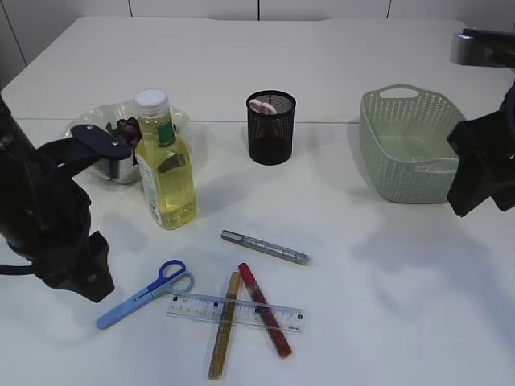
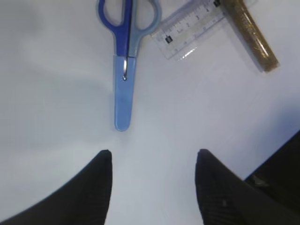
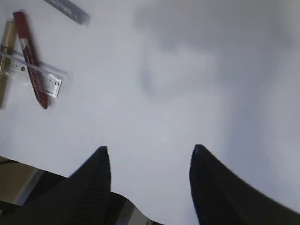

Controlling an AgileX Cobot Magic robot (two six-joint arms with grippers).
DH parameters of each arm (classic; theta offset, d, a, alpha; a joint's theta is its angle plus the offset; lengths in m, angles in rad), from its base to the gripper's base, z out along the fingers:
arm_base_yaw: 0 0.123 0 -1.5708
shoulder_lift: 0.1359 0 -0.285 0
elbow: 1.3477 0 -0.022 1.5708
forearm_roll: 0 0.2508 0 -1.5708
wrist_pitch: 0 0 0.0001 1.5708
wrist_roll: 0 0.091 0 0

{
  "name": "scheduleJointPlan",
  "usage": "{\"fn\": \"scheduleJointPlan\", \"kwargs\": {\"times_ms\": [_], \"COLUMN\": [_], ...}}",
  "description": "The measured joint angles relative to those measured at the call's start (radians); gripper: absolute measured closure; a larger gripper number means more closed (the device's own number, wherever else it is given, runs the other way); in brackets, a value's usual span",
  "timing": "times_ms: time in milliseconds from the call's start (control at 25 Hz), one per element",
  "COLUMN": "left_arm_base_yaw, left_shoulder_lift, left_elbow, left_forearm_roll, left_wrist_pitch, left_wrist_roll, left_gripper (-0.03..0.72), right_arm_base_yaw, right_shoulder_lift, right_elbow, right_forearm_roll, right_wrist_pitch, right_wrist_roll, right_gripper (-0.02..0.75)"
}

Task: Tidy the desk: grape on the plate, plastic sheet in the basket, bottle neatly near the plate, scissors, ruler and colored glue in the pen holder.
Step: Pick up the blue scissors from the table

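Both arms empty, fingers apart. Left fingers (image 2: 153, 180) nearer: scissors (image 2: 125, 56) flat on table (image 2: 56, 93) just ahead of the tips, long axis straight away from them, blade tip nearest, handles far. Right fingers (image 3: 147, 180) well apart from it.

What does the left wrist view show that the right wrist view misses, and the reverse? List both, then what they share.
Only the left wrist view: the blue scissors, closed, blade tip toward the open left gripper.
Only the right wrist view: the red glue pen, the end of the silver glue pen, and the open right gripper.
Both: the clear ruler, the gold glue pen and bare white table.
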Motion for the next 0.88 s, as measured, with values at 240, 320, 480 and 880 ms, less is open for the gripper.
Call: {"fn": "scheduleJointPlan", "kwargs": {"times_ms": [240,320,480,880], "left_arm_base_yaw": [0.000,0.000,0.000,-0.030], "left_shoulder_lift": [0.095,0.121,0.161,0.258], "left_elbow": [0.000,0.000,0.000,0.000], "left_forearm_roll": [0.010,0.010,0.010,0.010], "left_wrist_pitch": [-0.109,-0.136,-0.182,-0.278], "left_wrist_roll": [0.000,0.000,0.000,0.000], "left_gripper": [0.273,0.273,0.273,0.273], "right_arm_base_yaw": [0.000,0.000,0.000,0.000], "right_shoulder_lift": [0.000,0.000,0.000,0.000], "right_elbow": [0.004,0.004,0.006,0.006], "right_forearm_roll": [0.000,0.000,0.000,0.000], "right_wrist_pitch": [-0.026,-0.026,-0.026,-0.034], "right_wrist_roll": [-0.005,-0.005,-0.005,-0.007], "right_gripper": [0.309,0.309,0.309,0.309]}}
